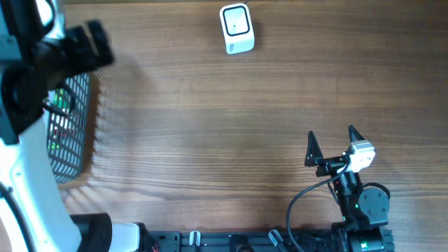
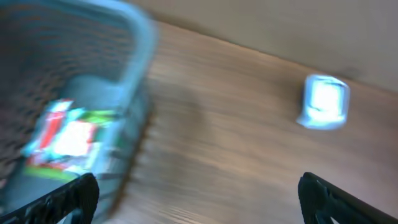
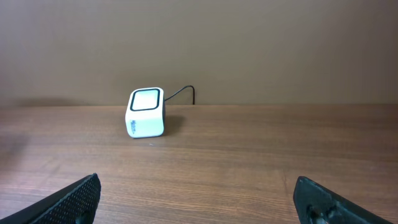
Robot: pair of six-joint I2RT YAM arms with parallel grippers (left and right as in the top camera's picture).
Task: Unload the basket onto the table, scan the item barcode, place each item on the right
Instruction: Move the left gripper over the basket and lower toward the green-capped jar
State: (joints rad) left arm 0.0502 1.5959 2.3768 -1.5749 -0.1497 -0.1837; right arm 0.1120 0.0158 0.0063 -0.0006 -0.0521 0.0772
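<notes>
The red, green and white packet (image 2: pixel 67 138) lies inside the grey mesh basket (image 2: pixel 140 56) at the left edge of the wooden tabletop (image 1: pixel 210 126). Blur hides its long axis and any print. The left gripper (image 2: pixel 199 198) hangs near the basket, fingers spread, grasping nothing. The white box scanner (image 1: pixel 236 28) stands at the far edge, its black-rimmed window tilted up. The right gripper (image 1: pixel 332 141) is well apart from it, fingers likewise released.

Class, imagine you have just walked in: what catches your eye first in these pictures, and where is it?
The white scanner stands alone at the table's far edge, its cable trailing behind. At the left a mesh basket holds a colourful packet, with the left arm above it. The right fingers stand open near the front.
</notes>
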